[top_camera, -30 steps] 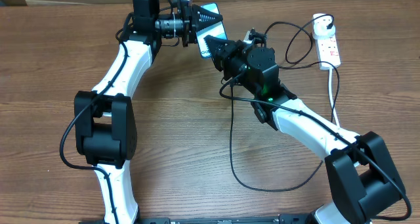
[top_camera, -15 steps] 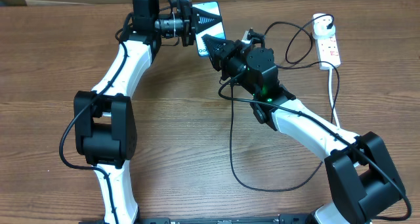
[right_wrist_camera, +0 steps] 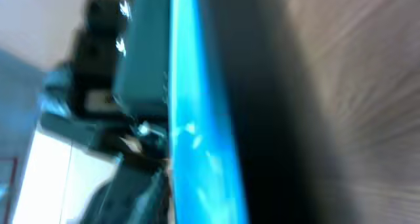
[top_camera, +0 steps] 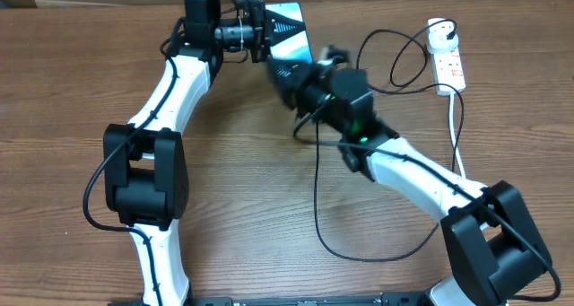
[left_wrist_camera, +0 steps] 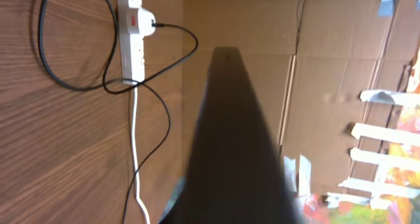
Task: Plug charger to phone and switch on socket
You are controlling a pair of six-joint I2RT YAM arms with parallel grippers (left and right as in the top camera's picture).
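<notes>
My left gripper (top_camera: 269, 32) is shut on the phone (top_camera: 294, 32) and holds it above the table's far edge, teal screen showing. In the left wrist view the phone (left_wrist_camera: 230, 138) is a dark edge-on bar. My right gripper (top_camera: 285, 73) is blurred, right at the phone's lower end, and covers the white text. The charger's black cable (top_camera: 395, 59) runs from its round white adapter (top_camera: 439, 35), plugged into the socket (top_camera: 450, 68), to my right gripper. The connector tip is hidden. The right wrist view shows the phone's blue edge (right_wrist_camera: 190, 119), very close.
The socket (left_wrist_camera: 130, 46) lies at the far right with a red switch and its white cord (top_camera: 456, 126) trailing toward the front. A loop of black cable (top_camera: 359, 252) lies on the wood under my right arm. Cardboard (left_wrist_camera: 328, 73) stands behind the table.
My right gripper has moved left and toward the phone's lower end, now covering its white text. The left gripper has closed on the phone with little movement.
</notes>
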